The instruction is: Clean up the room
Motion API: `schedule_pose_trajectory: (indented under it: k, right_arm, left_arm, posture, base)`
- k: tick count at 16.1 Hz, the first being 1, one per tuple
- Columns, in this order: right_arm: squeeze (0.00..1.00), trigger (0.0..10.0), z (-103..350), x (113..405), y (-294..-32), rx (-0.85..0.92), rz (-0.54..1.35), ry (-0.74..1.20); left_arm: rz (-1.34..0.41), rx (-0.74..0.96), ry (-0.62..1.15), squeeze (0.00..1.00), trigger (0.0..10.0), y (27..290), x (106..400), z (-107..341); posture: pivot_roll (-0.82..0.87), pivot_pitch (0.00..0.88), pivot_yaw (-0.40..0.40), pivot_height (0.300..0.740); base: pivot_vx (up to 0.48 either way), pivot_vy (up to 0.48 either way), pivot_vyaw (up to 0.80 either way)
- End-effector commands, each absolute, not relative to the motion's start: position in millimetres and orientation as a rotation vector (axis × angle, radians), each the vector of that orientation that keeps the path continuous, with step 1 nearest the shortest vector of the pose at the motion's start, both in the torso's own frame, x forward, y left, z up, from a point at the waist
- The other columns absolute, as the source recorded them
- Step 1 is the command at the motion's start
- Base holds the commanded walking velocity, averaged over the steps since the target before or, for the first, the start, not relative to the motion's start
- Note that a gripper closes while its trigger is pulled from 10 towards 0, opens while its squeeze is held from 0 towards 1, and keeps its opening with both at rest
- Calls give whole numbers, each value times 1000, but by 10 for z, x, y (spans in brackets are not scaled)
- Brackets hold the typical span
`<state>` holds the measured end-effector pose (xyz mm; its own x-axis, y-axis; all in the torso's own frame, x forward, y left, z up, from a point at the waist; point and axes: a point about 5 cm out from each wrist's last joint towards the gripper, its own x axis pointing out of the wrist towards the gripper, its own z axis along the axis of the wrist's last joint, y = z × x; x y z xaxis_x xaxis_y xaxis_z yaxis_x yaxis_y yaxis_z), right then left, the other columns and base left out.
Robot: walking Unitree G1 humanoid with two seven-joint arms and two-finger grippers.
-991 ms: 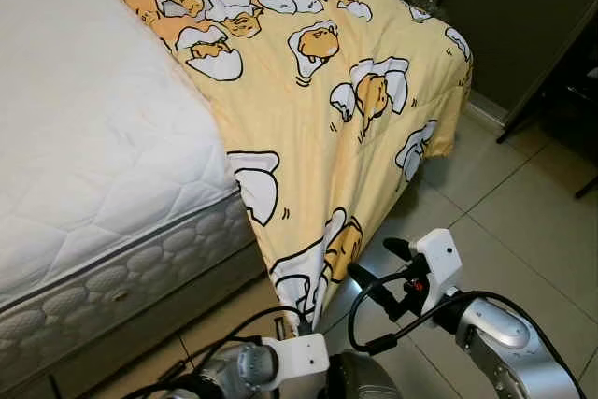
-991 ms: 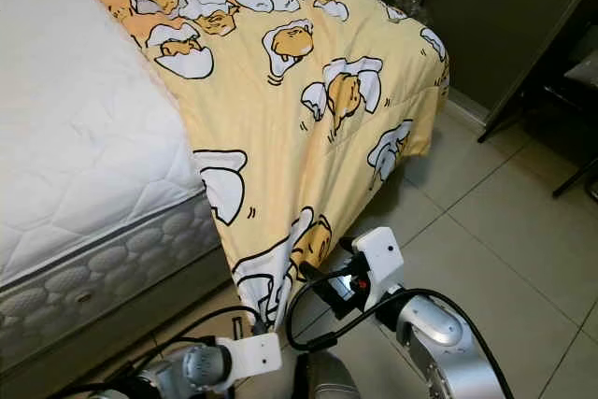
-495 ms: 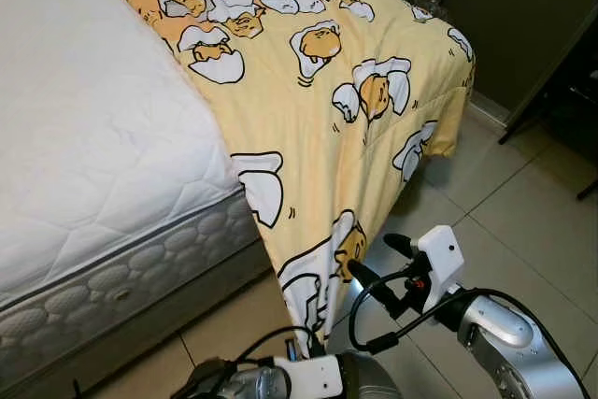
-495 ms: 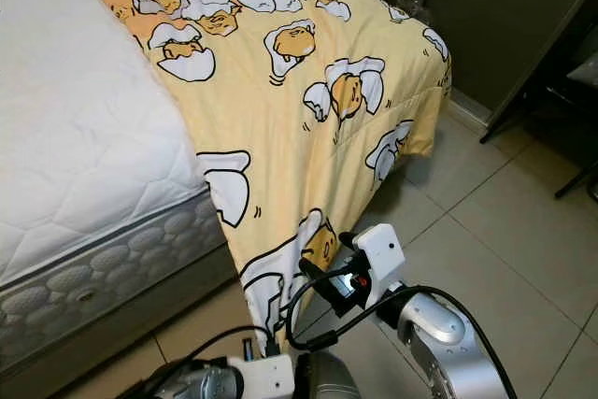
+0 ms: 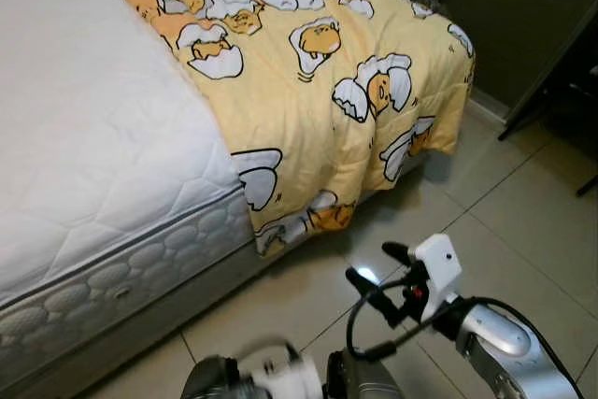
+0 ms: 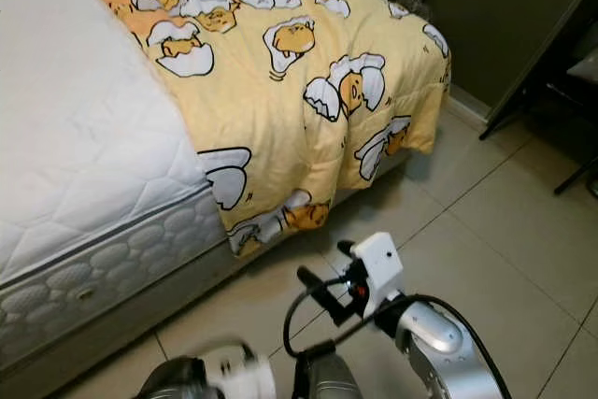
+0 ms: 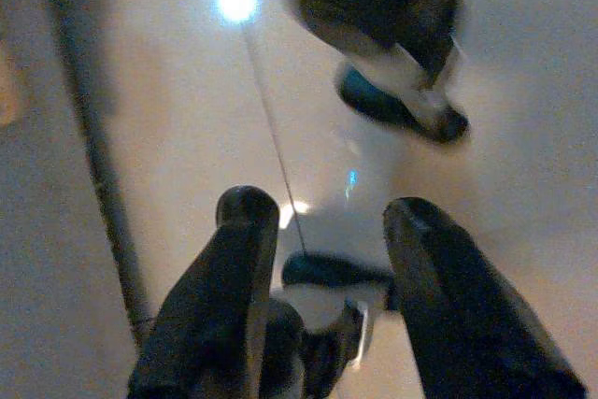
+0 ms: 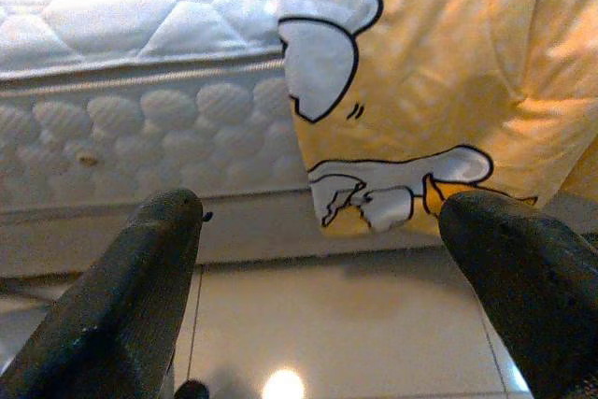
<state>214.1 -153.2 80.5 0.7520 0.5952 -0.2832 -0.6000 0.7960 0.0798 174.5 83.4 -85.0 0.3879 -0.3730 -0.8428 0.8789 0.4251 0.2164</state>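
Hanging off the bed's (image 5: pixel 112 259) 3 o'clock side, the yellow blanket (image 5: pixel 318 109) needs pulling over bare mattress. Right gripper (image 5: pixel 378 268) fingers spread, empty, low at 5 o'clock; left gripper (image 7: pixel 318 231) parted over tile. Best pinch the hem corner (image 8: pixel 374 203), lift high.

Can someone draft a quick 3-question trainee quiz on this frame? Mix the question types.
1. True or false: the yellow egg-print blanket hangs over the side of the white mattress, its lowest corner clear of the tiled floor.
2. Multiple choice: the right gripper is A) clamped on the blanket, B) open over the floor beside the bed, C) resting on the mattress.
3. Fill in: the left gripper points down at the ____, jaws apart.

Key: 1 true; 2 B; 3 floor.
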Motion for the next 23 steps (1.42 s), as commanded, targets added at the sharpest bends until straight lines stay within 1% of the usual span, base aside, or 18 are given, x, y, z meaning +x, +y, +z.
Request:
schedule_pose_trajectory:
  k: [1, 2, 3, 4, 5, 7, 9, 10, 11, 12, 13, 14, 16, 18, 19, 20, 23]
  right_arm:
    - [0, 10000, 871, 2203, -1601, -34, 596, 261]
    - [0, 10000, 923, 2280, -1631, -20, 526, 216]
    - [0, 10000, 935, 2299, -1637, -13, 510, 205]
    - [0, 10000, 947, 2340, -1636, -7, 459, 175]
    - [0, 10000, 935, 2382, -1634, 6, 415, 160]
    - [0, 10000, 915, 2413, -1628, 20, 392, 153]
    - [0, 10000, 908, 2477, -1645, 30, 318, 114]
    - [0, 10000, 908, 2477, -1645, 30, 318, 114]
    - [0, 10000, 928, 2489, -1676, 33, 276, 88]
    - [0, 10000, 949, 2480, -1739, 33, 212, 50]
    - [0, 10000, 974, 2425, -1888, 13, 76, -10]
    - [0, 10000, 973, 2398, -1963, -11, 10, -29]
    - [0, 10000, 933, 2383, -2076, -2, -89, -29]
    - [0, 10000, 905, 2392, -2107, 15, -119, -23]
    - [47, 10000, 925, 2433, -2169, 29, -180, -41]
    - [1000, 10000, 949, 2439, -2203, 0, -213, -51]
    - [1000, 10000, 940, 2386, -2198, -35, -194, -74]
  left_arm:
    - [-791, 629, 699, 1000, 10000, 892, 2115, -645]
    - [-616, 439, 563, 722, 10000, 1022, 2512, -365]
    - [-573, 395, 527, 722, 10000, 1061, 2595, -294]
    - [-449, 306, 350, 0, 10000, 1182, 2816, -28]
    - [-353, 236, 212, 0, 10000, 1300, 2952, 210]
    - [-289, 186, 159, 0, 10000, 1373, 3005, 322]
    - [-106, 95, 82, 0, 10000, 1580, 3069, 511]
    - [-106, 95, 82, 0, 10000, 1580, 3069, 511]
    - [-43, 70, 66, 0, 10000, 1660, 3060, 550]
    - [4, 81, 24, 0, 10000, 1747, 3022, 627]
    - [16, 93, -42, 0, 10000, 1781, 2958, 774]
    - [1, 99, -49, 0, 10000, 1762, 2931, 806]
    - [-25, 38, -47, 0, 10000, 1699, 2916, 857]
    - [-27, 15, -48, 0, 10000, 1679, 2925, 886]
    - [-24, -4, -57, 1000, 10000, 1664, 2976, 921]
    - [-33, 11, -56, 1000, 10000, 1663, 2970, 934]
    - [-49, 83, -41, 1000, 10000, 1689, 2929, 971]
  posture:
    - [-256, 89, -54, 667]
    - [-237, 77, -41, 667]
    - [-237, 77, -41, 667]
    - [-214, 64, -29, 667]
    - [-195, 52, -21, 667]
    - [-174, 36, -10, 667]
    - [-148, 0, 4, 667]
    - [-148, 0, 4, 667]
    - [-142, 0, 9, 667]
    - [-138, 0, 14, 667]
    - [-127, 0, 17, 667]
    - [-129, 0, 21, 667]
    - [-126, 0, 32, 667]
    - [-124, 0, 34, 667]
    - [-136, 0, 35, 667]
    - [-137, 0, 33, 667]
    - [-128, 0, 29, 667]
  base:
    - [0, 0, 0]
    - [0, 0, 0]
    - [0, 0, 0]
    - [0, 0, 0]
    - [0, 0, 0]
    - [0, 0, 0]
    - [0, 0, 0]
    - [0, 0, 0]
    - [0, 0, 0]
    - [0, 0, 0]
    - [0, 0, 0]
    - [0, 0, 0]
    - [0, 0, 0]
    - [0, 0, 0]
    - [0, 0, 0]
    - [0, 0, 0]
    - [0, 0, 0]
